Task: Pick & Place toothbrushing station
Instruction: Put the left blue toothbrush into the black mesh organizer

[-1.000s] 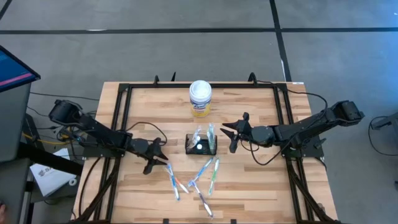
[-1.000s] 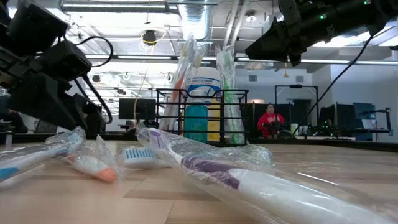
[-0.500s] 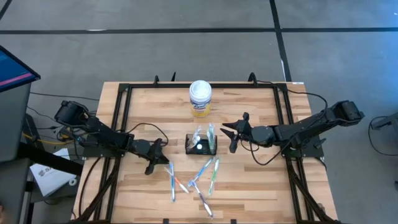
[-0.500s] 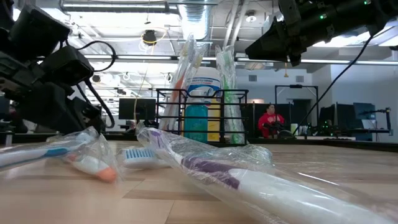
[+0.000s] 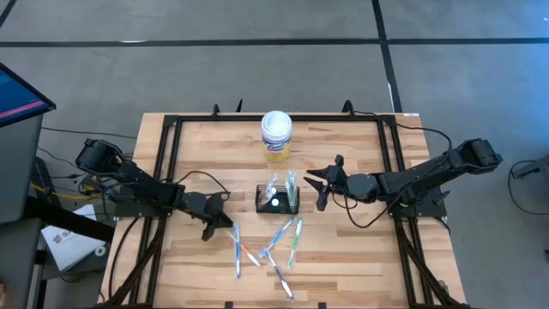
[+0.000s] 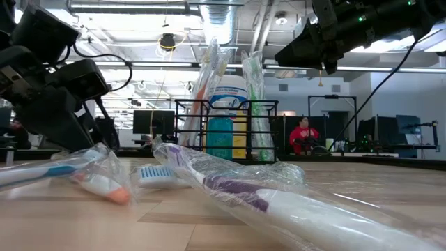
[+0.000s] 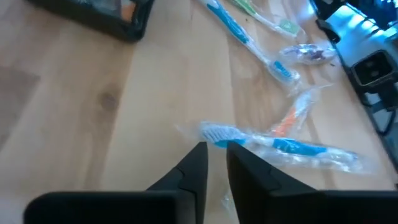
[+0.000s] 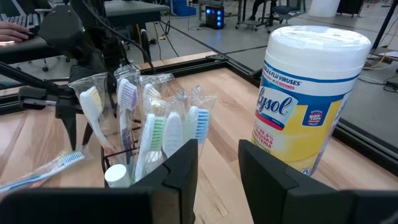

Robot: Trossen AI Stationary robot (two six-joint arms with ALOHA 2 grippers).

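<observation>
Left gripper (image 7: 214,152) just beside blue wrapped toothbrush (image 7: 280,145), jaws nearly together.

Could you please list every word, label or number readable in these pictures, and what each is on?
"Lysol": on the yellow label of the white canister.
"& FLU VIRUSES" (partly legible): blue band above the brand on that label.
"80" with small words: blue badge on the same label, too small to read in full.
Canister label in the low view: blurred, unreadable.
Toothbrush wrappers: no readable print.

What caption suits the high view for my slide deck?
Left gripper beside loose wrapped toothbrushes; right gripper waits by the black mesh holder.
</observation>
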